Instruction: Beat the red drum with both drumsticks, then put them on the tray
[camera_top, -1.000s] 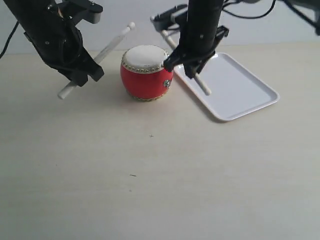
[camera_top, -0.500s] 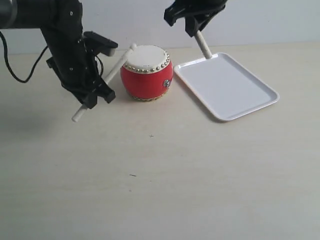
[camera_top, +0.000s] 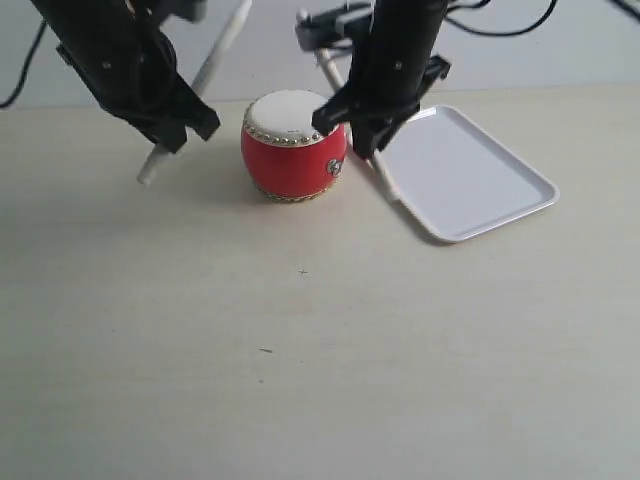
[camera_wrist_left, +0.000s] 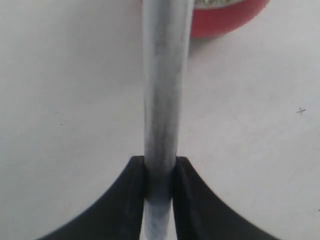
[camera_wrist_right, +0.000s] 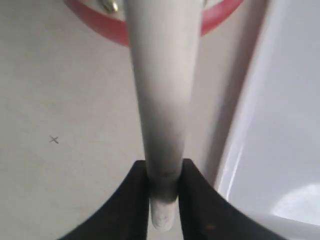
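Note:
The red drum (camera_top: 293, 150) with its cream skin stands at the table's back middle. My left gripper (camera_top: 168, 135) hangs left of it, shut on a pale drumstick (camera_top: 215, 60) that slants steeply upward, its far end high above the drum's left side. My right gripper (camera_top: 365, 140) sits at the drum's right flank, shut on the other drumstick (camera_top: 383, 180), which runs back past the drum's top edge. Both wrist views show a stick (camera_wrist_left: 162, 75) (camera_wrist_right: 162, 75) clamped between black fingers (camera_wrist_left: 131, 200) (camera_wrist_right: 131, 200), pointing over the drum (camera_wrist_left: 230, 20) (camera_wrist_right: 100, 25). The white tray (camera_top: 480, 180) lies right of the drum.
The tray's near rim (camera_wrist_right: 235, 150) lies close beside my right gripper. Bare pale tabletop (camera_top: 300, 350) stretches toward the front. Cables hang behind both arms at the back wall.
My left arm has swung up, lifting its stick's tip off the drum's left rim. My right arm has dropped from high above back down beside the drum.

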